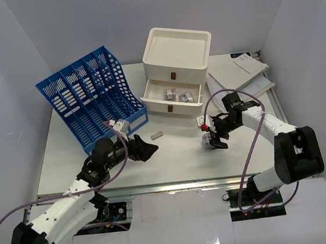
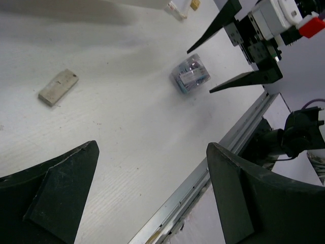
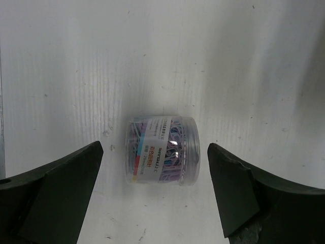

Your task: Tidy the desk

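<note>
- your left pincer (image 2: pixel 152 150) is released: its black wedge-shaped fingers stand wide apart with only bare tabletop (image 1: pixel 179 162) between them.
- your right pincer (image 1: pixel 213 142) is released too. its jaws stand either side of a clear round tub of paper clips (image 3: pixel 161 151) lying on its side, with a gap at each finger and no contact.
- the tabletop is flat, white and faintly grained, with a few scuffs, and it lies under both pincers. its ribbed silver rail (image 1: pixel 175 185) runs along the near edge, behind the left pincer and close beside the right one.
- a bare stretch of tabletop lies between the two pincers, and that is your open room.
- a small pale rectangular block (image 2: pixel 58 87) lies flat just ahead of the left pincer and a little to its left, not touching it.
- beyond the left pincer a blue slotted plastic file rack (image 1: pixel 87 95) leans back on the far left of the tabletop.
- beyond the right pincer sits a smooth cream drawer box (image 1: pixel 175 62). its lower drawer (image 1: pixel 169 98) is pulled open toward you, with small packets inside.
- to the right of that box, at the far corner past the right pincer, lies a stack of white papers (image 1: pixel 239 74).
- plain white walls close in on both sides and behind.
</note>
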You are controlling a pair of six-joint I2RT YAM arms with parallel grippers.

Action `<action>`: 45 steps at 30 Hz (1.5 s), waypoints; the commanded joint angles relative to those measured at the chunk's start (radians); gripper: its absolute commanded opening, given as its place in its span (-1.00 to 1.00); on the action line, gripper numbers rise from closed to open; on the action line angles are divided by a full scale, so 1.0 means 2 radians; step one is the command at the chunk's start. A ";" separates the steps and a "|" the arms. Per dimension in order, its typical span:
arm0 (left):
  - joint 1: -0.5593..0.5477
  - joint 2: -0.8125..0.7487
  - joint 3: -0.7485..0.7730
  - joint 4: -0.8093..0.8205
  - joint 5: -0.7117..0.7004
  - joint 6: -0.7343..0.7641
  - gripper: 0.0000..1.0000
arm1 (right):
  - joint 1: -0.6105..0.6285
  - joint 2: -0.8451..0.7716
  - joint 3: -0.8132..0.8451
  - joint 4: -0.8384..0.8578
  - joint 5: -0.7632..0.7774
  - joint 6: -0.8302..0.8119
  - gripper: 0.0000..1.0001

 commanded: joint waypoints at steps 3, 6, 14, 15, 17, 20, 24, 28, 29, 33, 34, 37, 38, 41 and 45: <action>-0.015 0.048 -0.060 0.209 0.053 -0.007 0.96 | 0.002 0.021 -0.003 0.024 0.018 0.005 0.85; -0.042 0.076 -0.081 0.283 0.046 0.007 0.96 | 0.002 0.028 -0.006 0.025 0.019 0.005 0.94; -0.155 0.222 -0.075 0.448 0.055 0.178 0.96 | 0.002 0.019 -0.013 0.025 0.001 0.011 0.16; -0.160 0.243 -0.069 0.458 0.062 0.200 0.96 | 0.002 0.017 -0.014 0.024 -0.001 0.013 0.10; -0.170 0.289 -0.059 0.476 0.075 0.240 0.96 | 0.002 0.011 -0.018 0.023 -0.004 0.018 0.00; -0.178 0.330 -0.034 0.487 0.084 0.311 0.96 | 0.002 -0.013 -0.020 -0.002 -0.031 0.008 -0.01; -0.183 0.387 0.010 0.491 0.094 0.361 0.96 | 0.002 -0.058 -0.009 -0.055 -0.109 -0.021 -0.05; -0.187 0.436 0.054 0.500 0.100 0.362 0.96 | 0.003 -0.095 -0.004 -0.091 -0.156 -0.043 -0.09; -0.190 0.445 0.063 0.501 0.098 0.360 0.96 | 0.003 -0.102 -0.005 -0.097 -0.165 -0.047 -0.10; -0.201 0.469 0.102 0.494 0.092 0.358 0.92 | 0.005 -0.126 -0.010 -0.101 -0.186 -0.048 -0.10; -0.203 0.472 0.108 0.492 0.091 0.357 0.92 | 0.005 -0.131 -0.011 -0.100 -0.187 -0.048 -0.10; -0.209 0.476 0.120 0.481 0.093 0.358 0.91 | 0.005 -0.140 -0.010 -0.097 -0.189 -0.047 -0.11; -0.211 0.476 0.123 0.476 0.093 0.359 0.91 | 0.006 -0.142 -0.009 -0.097 -0.191 -0.046 -0.12; -0.215 0.475 0.131 0.464 0.091 0.360 0.87 | 0.006 -0.144 -0.009 -0.095 -0.197 -0.046 -0.12; -0.222 0.476 0.142 0.446 0.093 0.360 0.73 | 0.006 -0.144 -0.012 -0.094 -0.205 -0.046 -0.12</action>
